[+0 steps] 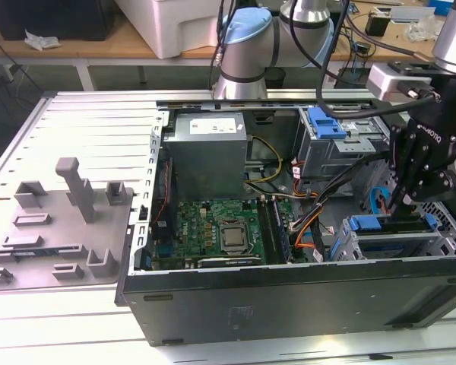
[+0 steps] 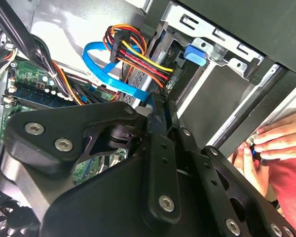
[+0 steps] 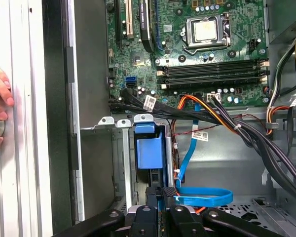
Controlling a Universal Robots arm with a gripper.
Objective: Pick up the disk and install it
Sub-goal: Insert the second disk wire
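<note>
The disk [image 3: 149, 150] sits in the lower drive cage [image 1: 387, 243], my claw [image 3: 160, 195] clenched on its rear edge. Both wrist views add a person's hand [image 2: 278, 143] beside the case.

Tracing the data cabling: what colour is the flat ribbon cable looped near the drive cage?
Blue flat cable, clearest in the first wrist view.

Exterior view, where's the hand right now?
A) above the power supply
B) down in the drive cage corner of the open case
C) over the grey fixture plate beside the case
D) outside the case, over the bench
B: the hand sits low inside the open case at the exterior view's right, at the drive cage with its blue carrier.
</note>
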